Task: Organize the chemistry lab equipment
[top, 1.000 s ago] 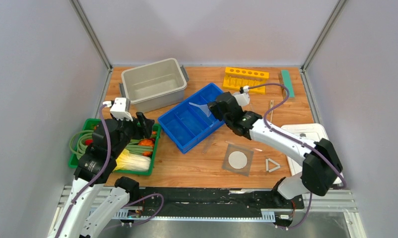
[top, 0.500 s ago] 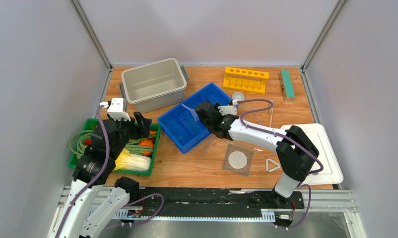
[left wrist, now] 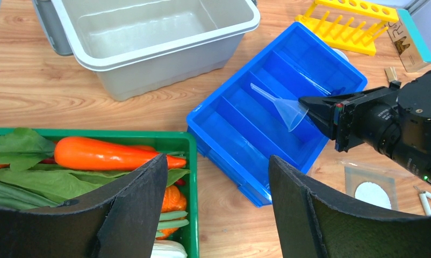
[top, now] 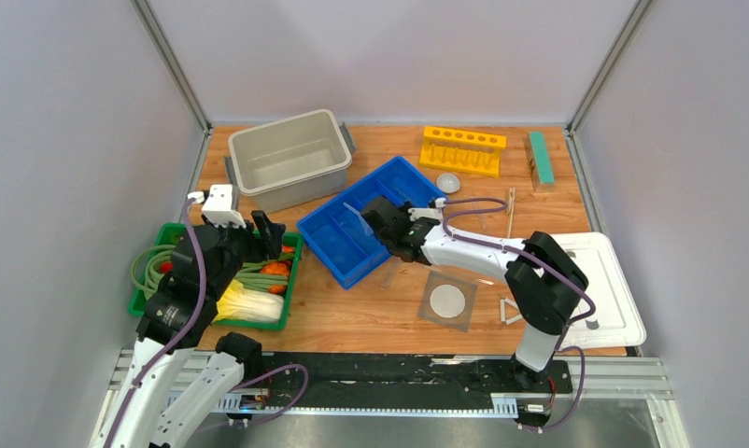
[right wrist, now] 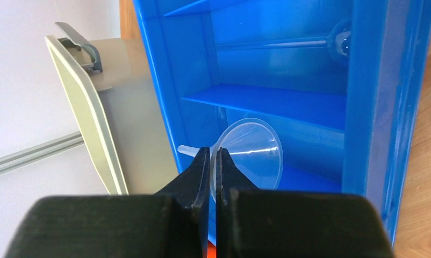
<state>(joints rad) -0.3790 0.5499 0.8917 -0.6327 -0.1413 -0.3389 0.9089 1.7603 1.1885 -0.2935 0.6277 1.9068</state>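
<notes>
Top external view: on the bench [top: 371, 322], the grey mesh with white disc [top: 448, 300] lies just nearer than the blue tray [top: 338, 238]. Left of that tray, the left claw [top: 266, 229] hangs released over the green vegetable crate [top: 296, 254]. Over the tray, the right claw [top: 373, 217] is clenched on the clear funnel [top: 355, 217] by its rim. Beyond the tray stands the grey tub [top: 296, 191].

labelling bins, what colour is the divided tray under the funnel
The divided tray is blue, clearest in the left wrist view.
</notes>
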